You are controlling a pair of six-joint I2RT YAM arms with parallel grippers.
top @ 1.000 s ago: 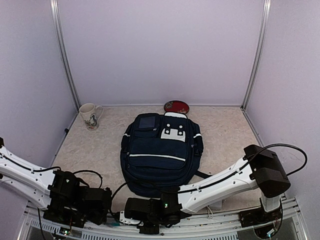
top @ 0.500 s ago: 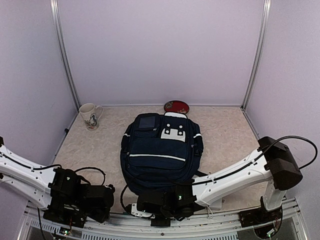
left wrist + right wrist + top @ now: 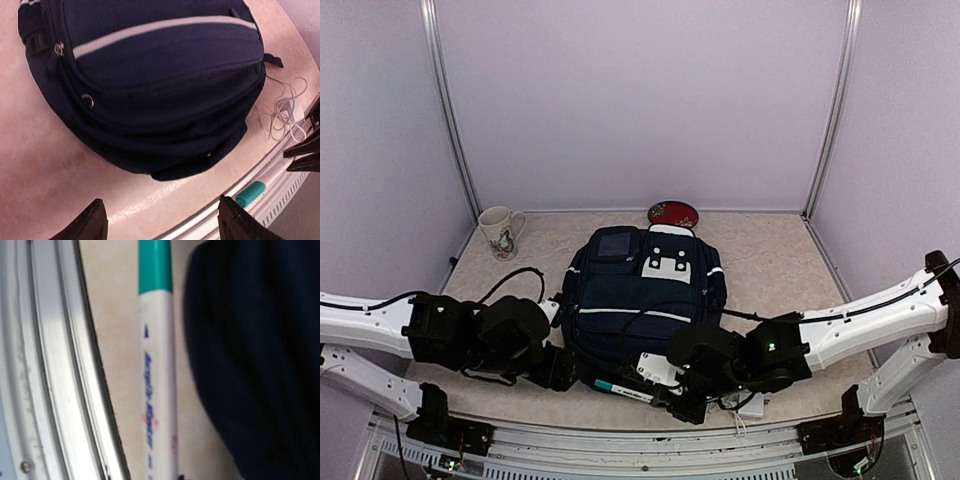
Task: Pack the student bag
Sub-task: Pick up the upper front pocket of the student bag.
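One counter point(image 3: 770, 260), beige with a marbled pattern, walled on three sides, with a metal rail along its near edge. Lying on it are the student bag point(image 3: 640, 300), flat at centre with its white top patch toward the far wall; a cream mug point(image 3: 500, 232), upright in the far left corner; and a round red dish point(image 3: 673, 213) just behind the bag's top. A loose white cable point(image 3: 289, 109) lies near the bag's bottom corner, by the near edge.
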